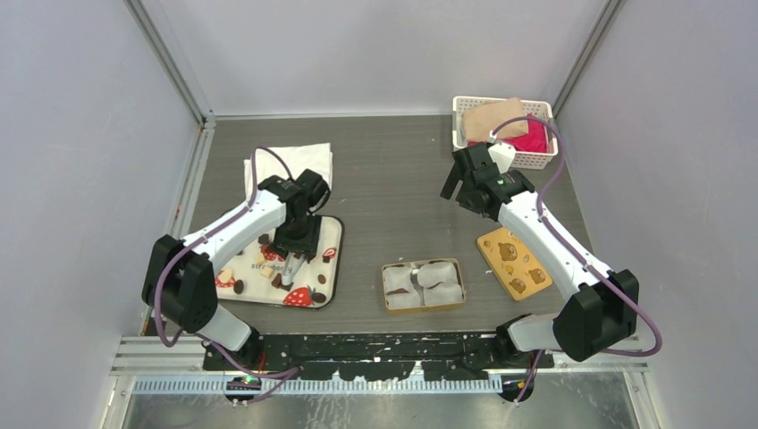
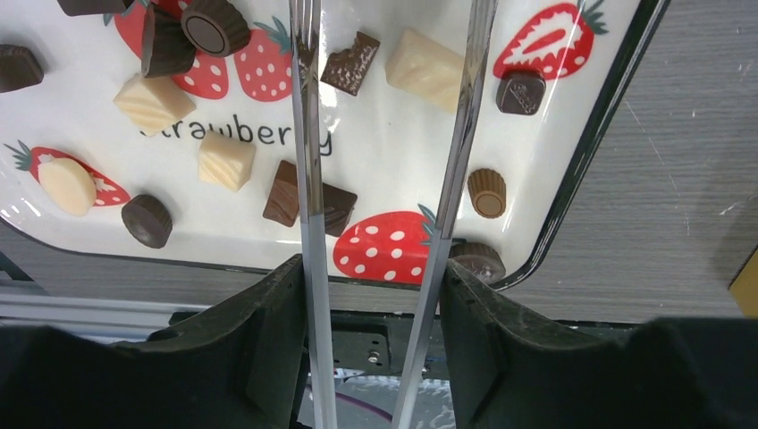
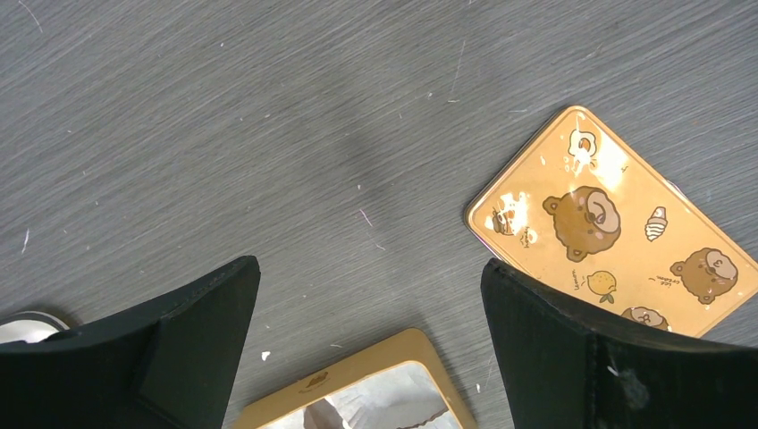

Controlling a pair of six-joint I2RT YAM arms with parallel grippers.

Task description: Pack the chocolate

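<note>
The left tool (image 2: pixel 374 295) clenches a pair of metal tongs (image 2: pixel 308 179), their prongs apart and empty over the strawberry tray (image 2: pixel 384 143). I'd have it straddle one piece lying clear of its neighbours and squeeze gently. The right tool (image 3: pixel 371 295) hangs released and empty above the desk (image 3: pixel 268 107), behind the gold tin (image 1: pixel 424 263) at lower centre and its bear lid (image 3: pixel 617 223). The chocolate (image 2: pixel 225 161) lies on the tray at lower left: four cream pieces and about eleven brown, for one tin and one lid.
</note>
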